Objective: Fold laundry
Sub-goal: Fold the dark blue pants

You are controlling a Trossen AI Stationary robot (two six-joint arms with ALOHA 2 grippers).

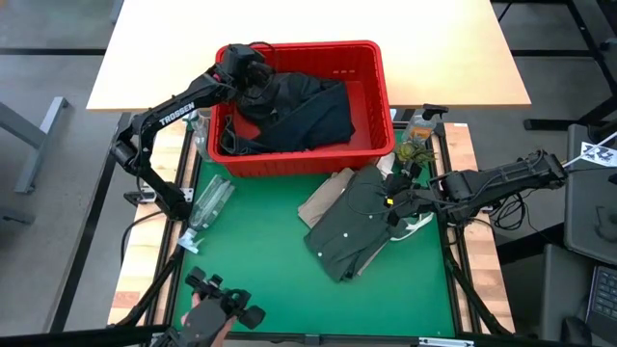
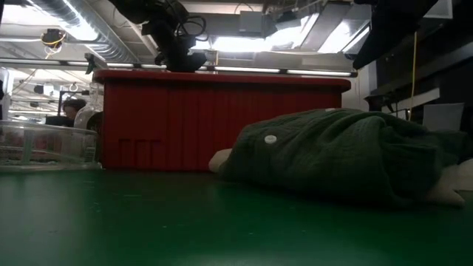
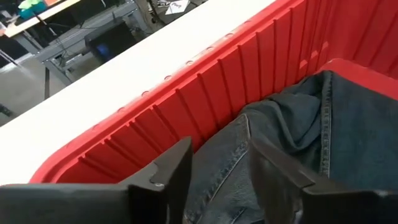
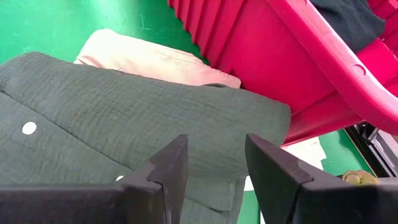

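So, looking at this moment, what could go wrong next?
The left gripper stands open over the jeans in the red basket; lifting them could drag the black garments along. The right gripper, open over the green shirt, might disturb the tan top tucked underneath.

The left arm bends at its elbow on the left side, then stretches toward the far side of the scene. Its left gripper point(image 3: 217, 180) points downward, fingers parted with nothing between them. The right arm reaches in low from the right side, nearly level. Its right gripper point(image 4: 214, 168) also has fingers apart, holding nothing.
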